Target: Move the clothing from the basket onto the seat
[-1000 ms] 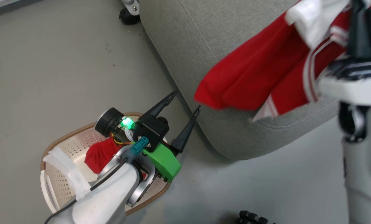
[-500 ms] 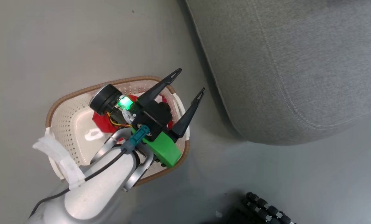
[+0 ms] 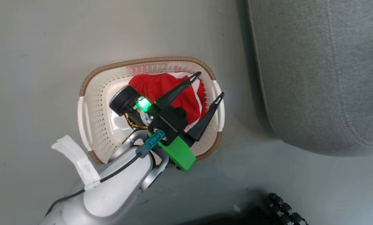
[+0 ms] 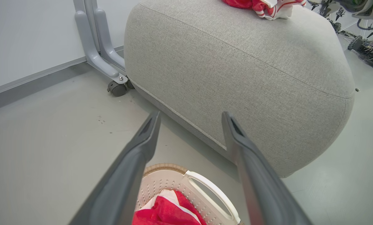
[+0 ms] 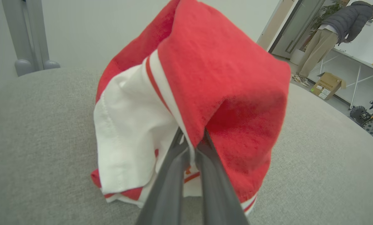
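One red garment of the clothing lies in the cream basket on the floor, left of the grey seat. My left gripper hovers open above the basket's seat-side end, holding nothing. In the left wrist view this left gripper points at the seat, with the basket and the garment in it below. In the right wrist view my right gripper is shut on a red-and-white garment that drapes down onto the seat. That garment shows on the seat top.
A grey wheeled stand leg sits behind the seat by the wall. A black ribbed object lies on the floor near my base. Far off stand a person, a cardboard box and a small wheeled machine.
The head camera has swung toward the basket, which now sits mid-picture. The right arm and its garment have left the head view. The left gripper stays open over the basket.
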`<state>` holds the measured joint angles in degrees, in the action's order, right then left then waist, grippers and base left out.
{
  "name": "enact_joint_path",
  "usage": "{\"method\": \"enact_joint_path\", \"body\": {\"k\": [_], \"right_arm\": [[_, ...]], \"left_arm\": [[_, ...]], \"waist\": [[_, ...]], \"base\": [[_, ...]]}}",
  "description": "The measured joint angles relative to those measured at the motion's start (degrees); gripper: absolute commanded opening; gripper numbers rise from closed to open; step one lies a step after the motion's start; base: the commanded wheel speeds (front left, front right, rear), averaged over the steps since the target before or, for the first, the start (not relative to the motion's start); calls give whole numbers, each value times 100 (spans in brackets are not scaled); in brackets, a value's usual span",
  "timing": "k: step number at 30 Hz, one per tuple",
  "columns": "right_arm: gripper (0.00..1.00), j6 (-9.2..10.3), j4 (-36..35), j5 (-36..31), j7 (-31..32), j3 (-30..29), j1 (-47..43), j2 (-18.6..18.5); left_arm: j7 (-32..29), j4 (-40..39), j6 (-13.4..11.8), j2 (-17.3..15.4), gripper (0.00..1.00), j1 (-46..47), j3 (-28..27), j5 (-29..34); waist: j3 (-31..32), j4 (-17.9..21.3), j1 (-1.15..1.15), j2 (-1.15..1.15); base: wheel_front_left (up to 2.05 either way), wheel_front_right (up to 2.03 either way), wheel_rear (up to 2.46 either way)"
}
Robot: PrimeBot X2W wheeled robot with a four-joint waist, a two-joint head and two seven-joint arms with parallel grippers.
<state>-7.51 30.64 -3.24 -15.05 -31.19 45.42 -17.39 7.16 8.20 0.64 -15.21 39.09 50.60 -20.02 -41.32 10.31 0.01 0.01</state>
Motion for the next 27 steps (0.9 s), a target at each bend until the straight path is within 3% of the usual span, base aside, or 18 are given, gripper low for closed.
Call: {"method": "enact_joint_path", "body": {"k": [11,12,14,16,22,27], "right_arm": [[0,0,-347,-114,0,-315,-1387,854],[4,0,-404,-123,0,-336,-1511,926],[38,0,-503,-146,0,-363,-1746,1009],[100,0,-568,-164,1,-376,-1986,1101],[100,0,-875,-355,0,-309,-2542,1304],[100,-1,-1269,15,0,636,-3078,1377]], "left_arm": [[419,548,8,265,100,-214,30,-223],[461,600,-13,294,100,-248,14,-267],[531,689,-24,344,100,-313,-23,-333],[602,770,-46,402,100,-420,-77,-459],[750,980,-113,561,100,-890,-411,-847],[788,883,-71,715,100,-1430,-1185,-1091]], "waist": [[371,-307,0,0],[446,-308,0,0],[592,-313,0,0],[770,-325,-1,0],[1354,-371,-1,0],[1875,-463,-1,-1]], "base": [[0,0,0],[0,0,0],[0,0,0],[0,0,0],[0,0,0],[0,0,0]]}}
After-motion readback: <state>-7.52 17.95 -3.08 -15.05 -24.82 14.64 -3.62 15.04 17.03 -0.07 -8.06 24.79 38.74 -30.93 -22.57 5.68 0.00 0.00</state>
